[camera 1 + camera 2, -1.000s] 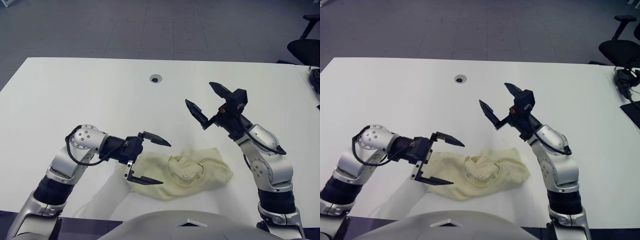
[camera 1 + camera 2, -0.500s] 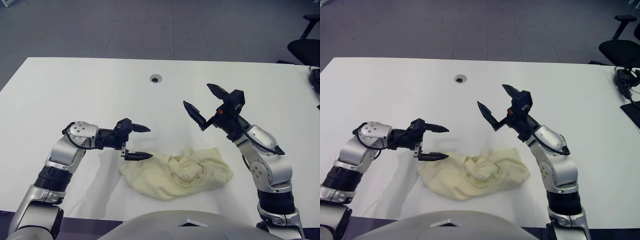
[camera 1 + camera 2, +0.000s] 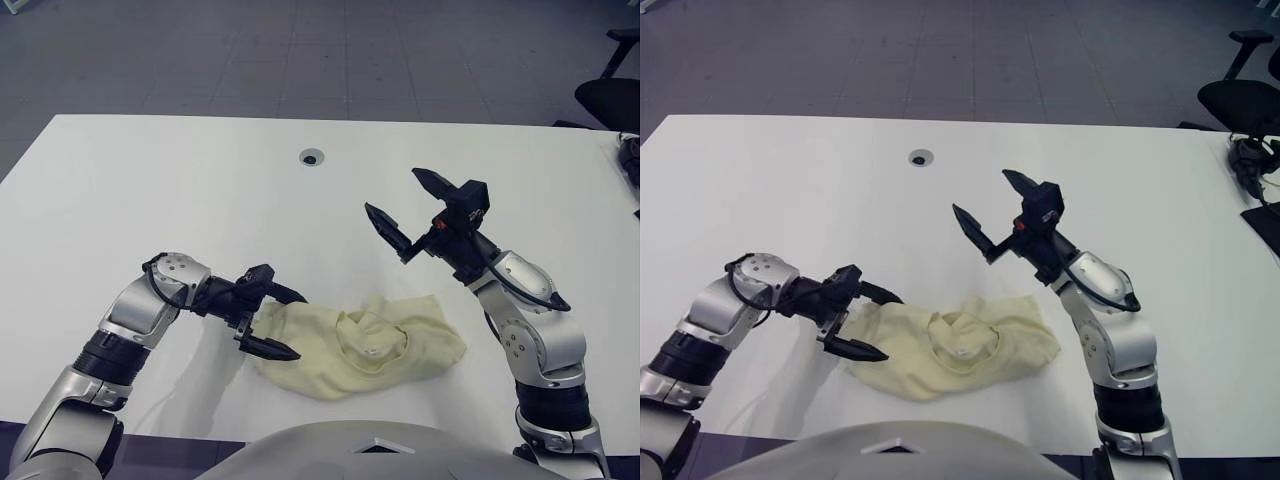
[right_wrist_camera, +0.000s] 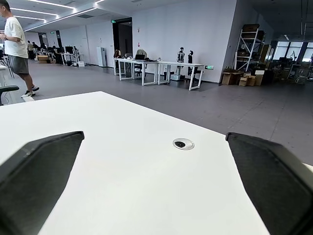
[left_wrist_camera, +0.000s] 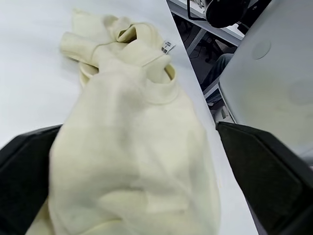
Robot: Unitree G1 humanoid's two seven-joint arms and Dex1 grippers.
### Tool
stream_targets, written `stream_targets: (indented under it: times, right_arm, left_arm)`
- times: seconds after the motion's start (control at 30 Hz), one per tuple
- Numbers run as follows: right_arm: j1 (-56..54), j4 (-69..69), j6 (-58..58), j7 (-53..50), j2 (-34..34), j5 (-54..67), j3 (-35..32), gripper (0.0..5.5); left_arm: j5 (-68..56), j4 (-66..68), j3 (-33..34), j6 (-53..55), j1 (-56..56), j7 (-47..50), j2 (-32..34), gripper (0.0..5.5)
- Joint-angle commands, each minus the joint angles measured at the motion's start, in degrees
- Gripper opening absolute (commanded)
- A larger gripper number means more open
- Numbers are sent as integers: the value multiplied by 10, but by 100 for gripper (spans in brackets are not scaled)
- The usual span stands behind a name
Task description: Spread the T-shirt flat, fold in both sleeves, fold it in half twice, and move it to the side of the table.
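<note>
A pale yellow T-shirt [image 3: 360, 343] lies crumpled near the table's front edge, collar up. My left gripper [image 3: 280, 322] is open at the shirt's left edge, one finger above the cloth and one low by the table. In the left wrist view the T-shirt [image 5: 132, 142] bulges between the two dark fingers [image 5: 264, 166]. My right gripper [image 3: 405, 210] is open, held in the air above and behind the shirt's right part, holding nothing. The right wrist view looks out between its own fingers [image 4: 34, 166] over the bare table.
The white table [image 3: 200, 190] has a small round cable hole [image 3: 312, 157] at the back centre. A black office chair [image 3: 1240, 100] and dark items [image 3: 1246, 160] stand beyond the table's far right edge. Free tabletop lies left and behind the shirt.
My left gripper has dropped lower at the shirt's left edge. The right gripper has barely shifted.
</note>
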Motion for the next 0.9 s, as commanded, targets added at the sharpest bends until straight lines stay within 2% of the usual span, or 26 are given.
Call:
stream_targets:
  times: [0.03, 0.47, 0.9]
  right_arm:
    - [-1, -4, 10, -1, -2, 1, 2, 540]
    - [-4, 0, 8, -5, -1, -1, 1, 540]
    - [-12, 7, 7, -5, 1, -4, 3, 540]
  left_arm:
    - [-12, -29, -5, 18, -6, -5, -2, 538]
    - [-74, -97, 35, 46, -2, 13, 0, 538]
    - [-76, -164, 36, 29, 52, 2, 47, 538]
